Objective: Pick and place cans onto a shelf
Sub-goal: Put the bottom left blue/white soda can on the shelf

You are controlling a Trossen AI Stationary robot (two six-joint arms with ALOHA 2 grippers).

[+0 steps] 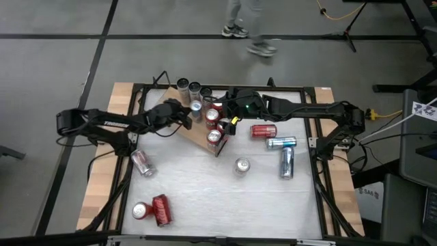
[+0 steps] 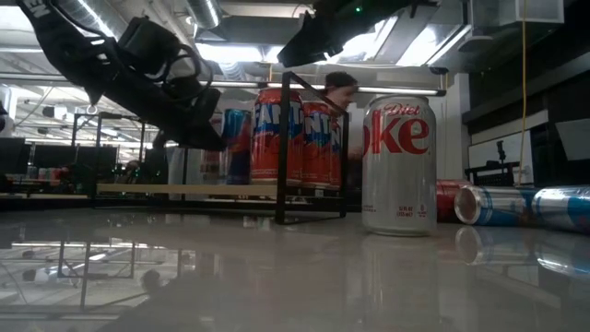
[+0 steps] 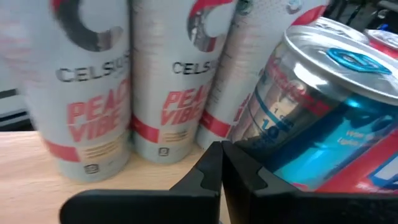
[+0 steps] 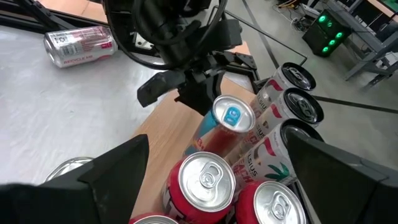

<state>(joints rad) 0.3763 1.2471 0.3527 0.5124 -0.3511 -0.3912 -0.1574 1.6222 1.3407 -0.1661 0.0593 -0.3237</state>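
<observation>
The shelf (image 1: 198, 139) is a light wooden board with a black frame, lying at the table's far middle. On it stand three slim white cans (image 3: 93, 93), several red cans (image 4: 205, 180) and a blue-and-silver can (image 3: 329, 124). My left gripper (image 3: 222, 171) is shut, its tips at this can's side; it comes from the table's left (image 1: 186, 116). My right gripper (image 4: 217, 143) hangs wide open above the red cans, holding nothing (image 1: 225, 108). My left gripper meets the blue-and-silver can's side wall (image 3: 280, 155) with its shut fingertips (image 3: 211, 165). The fingers come nearly level from the table's left side. The can stands on the shelf board, upright.
Loose cans lie on the white table: a red one (image 1: 263, 130) and two blue-and-silver ones (image 1: 283, 154) at the right, one (image 1: 142, 162) at the left, two red ones (image 1: 151, 210) near the front. A silver can (image 2: 398, 166) stands upright mid-table. A person walks beyond the far edge.
</observation>
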